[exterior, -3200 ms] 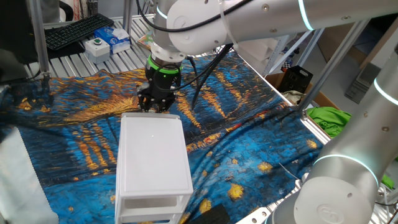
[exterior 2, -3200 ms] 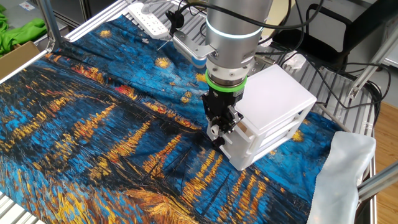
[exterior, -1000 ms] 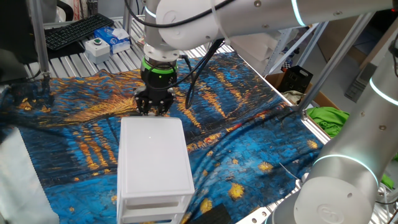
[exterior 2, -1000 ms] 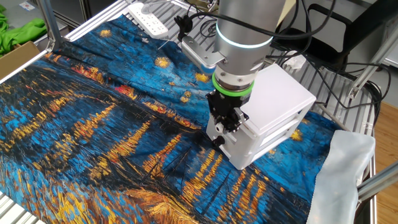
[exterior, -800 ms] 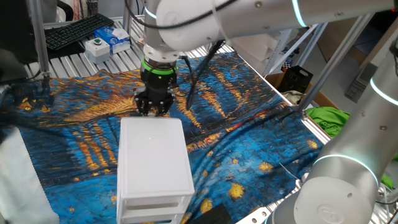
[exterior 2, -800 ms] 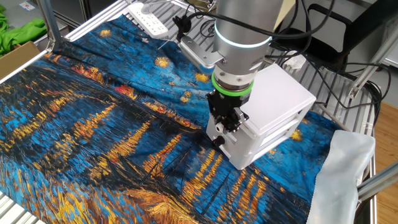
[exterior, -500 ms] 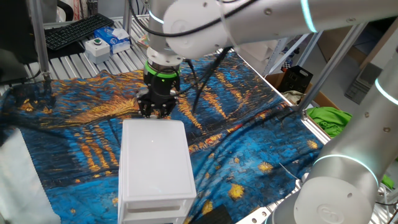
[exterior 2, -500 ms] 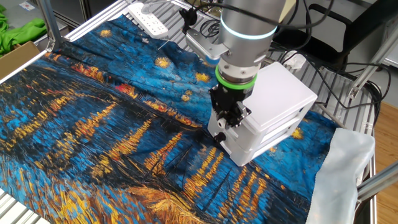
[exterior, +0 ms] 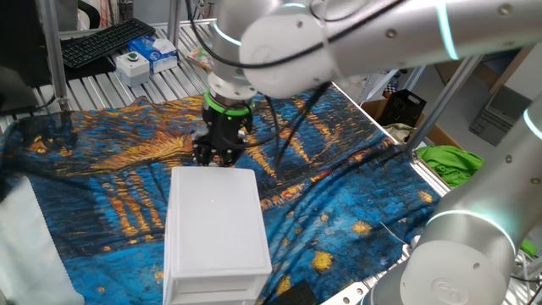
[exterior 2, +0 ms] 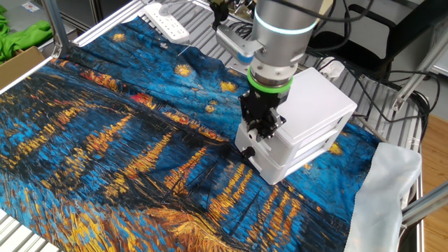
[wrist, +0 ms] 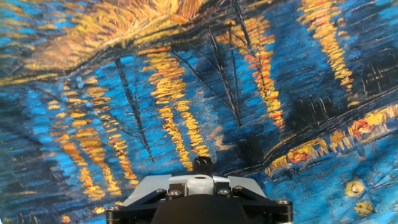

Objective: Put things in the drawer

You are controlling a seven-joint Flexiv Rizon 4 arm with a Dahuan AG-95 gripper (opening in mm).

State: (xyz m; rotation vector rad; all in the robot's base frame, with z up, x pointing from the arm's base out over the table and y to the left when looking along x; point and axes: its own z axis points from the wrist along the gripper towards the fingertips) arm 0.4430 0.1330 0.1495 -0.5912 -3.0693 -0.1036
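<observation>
The white two-drawer cabinet stands on the painted cloth; it also shows in the other fixed view. Its top drawer shows only as the upper band below the lid and looks pushed in flush. My gripper points down and presses against one end face of the cabinet. Its fingers look partly open, with a white knob between them. In the hand view the lower drawer's black knob shows as one dark tip above the cloth. The wooden cube is not in view.
The blue and orange cloth covers the table and is wrinkled near the cabinet. A white cloth lies beside the cabinet. A power strip lies at the table's edge. A keyboard and a small box lie at the far edge.
My arm has shifted toward the cabinet, still at its end face. The cabinet has slid and turned a little on the cloth. The gripper stays partly open.
</observation>
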